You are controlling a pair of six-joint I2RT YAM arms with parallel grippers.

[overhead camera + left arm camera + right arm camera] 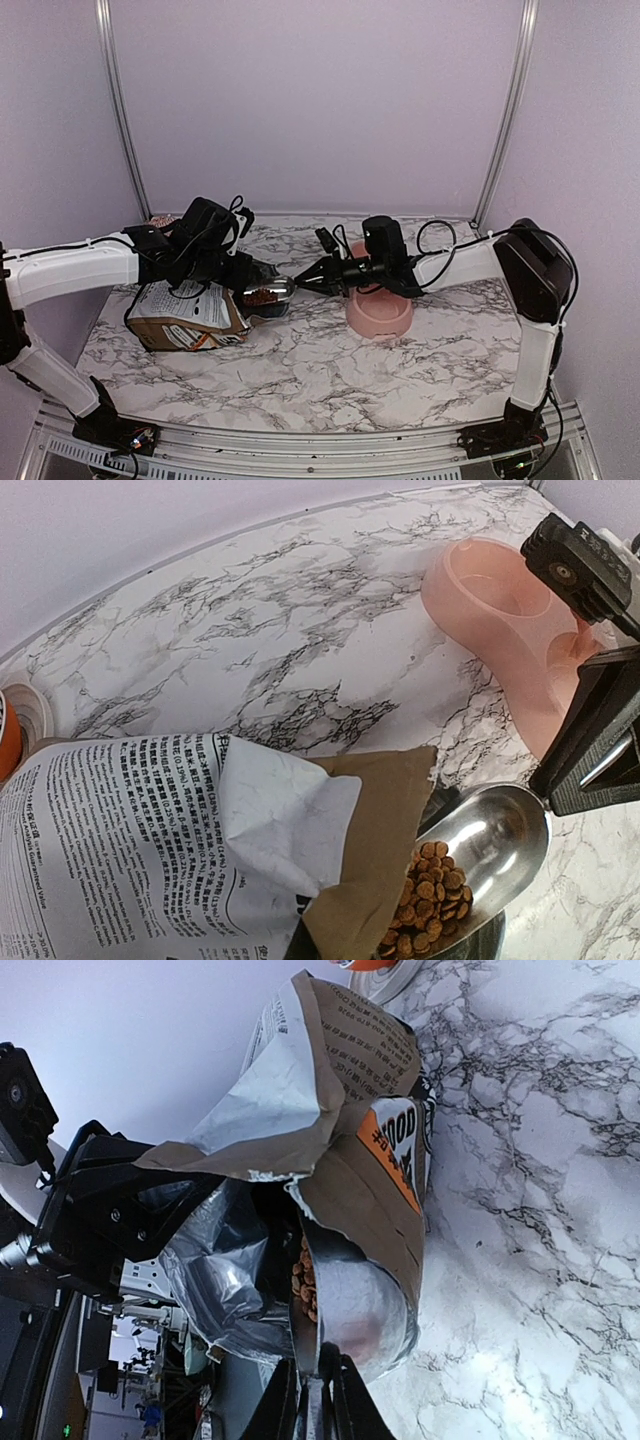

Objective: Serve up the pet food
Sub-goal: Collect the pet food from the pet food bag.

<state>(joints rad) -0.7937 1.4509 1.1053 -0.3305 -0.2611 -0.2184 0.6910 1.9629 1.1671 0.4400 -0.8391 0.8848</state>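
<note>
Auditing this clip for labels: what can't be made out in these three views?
- Bag interior: its paper flap hides how full it is, every view.
- Scoop handle: left wrist view, covered by the right end effector; right wrist view, cut off at the bottom edge.
- Orange object: left wrist view, cut by the left edge.

We count two robot arms, the left arm (70, 270) and the right arm (535, 270), one paper bag (185, 315) lying at the left, one metal scoop (268, 293) at its mouth, one pink feeder (380, 312) to the right, one small dish (35, 712) at the far left, and kibble pellets (430, 900) too many to number.
</note>
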